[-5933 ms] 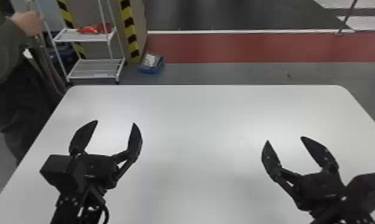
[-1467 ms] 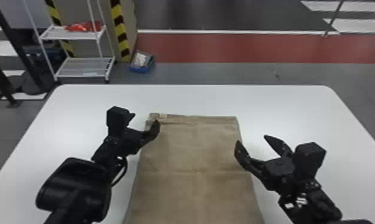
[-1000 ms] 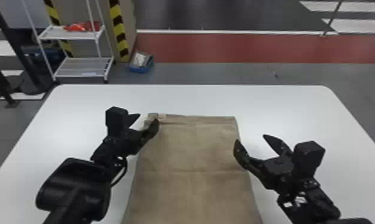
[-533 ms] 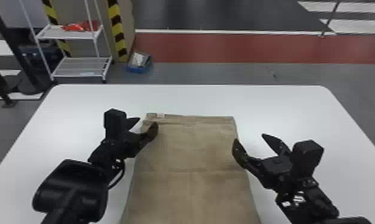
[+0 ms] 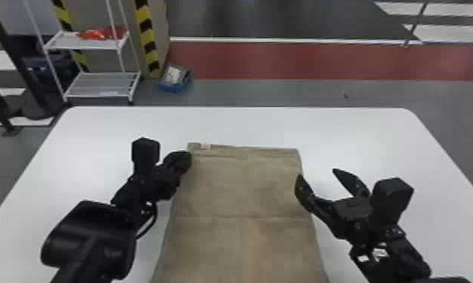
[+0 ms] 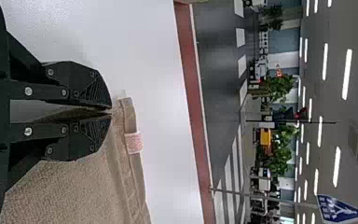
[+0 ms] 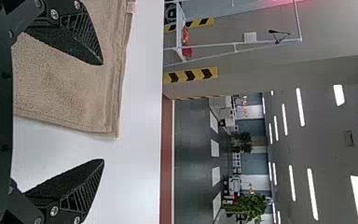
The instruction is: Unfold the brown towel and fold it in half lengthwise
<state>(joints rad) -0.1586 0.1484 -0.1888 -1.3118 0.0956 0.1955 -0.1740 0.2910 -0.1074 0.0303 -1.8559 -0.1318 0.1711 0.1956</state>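
White table with rounded far corners, grey floor behind it, red floor strip farther back. White rack past the table's far left corner, red item on its upper shelf; blue bin on the floor to the rack's right. Yellow-black striped posts by the rack.

Brown towel lies spread on the table, mid-table, running out at the head view's bottom edge. Creases run across it and along its length. Small pale label on its far edge, near the far left corner.

Left gripper is at the towel's left side near that corner. Left wrist view: left gripper closed, tips together, pinching towel fabric, label just beside.

Right gripper is at the towel's right side, fingers spread wide, nothing held. Right wrist view: one finger over the towel, the other over the table, past the towel's side edge.
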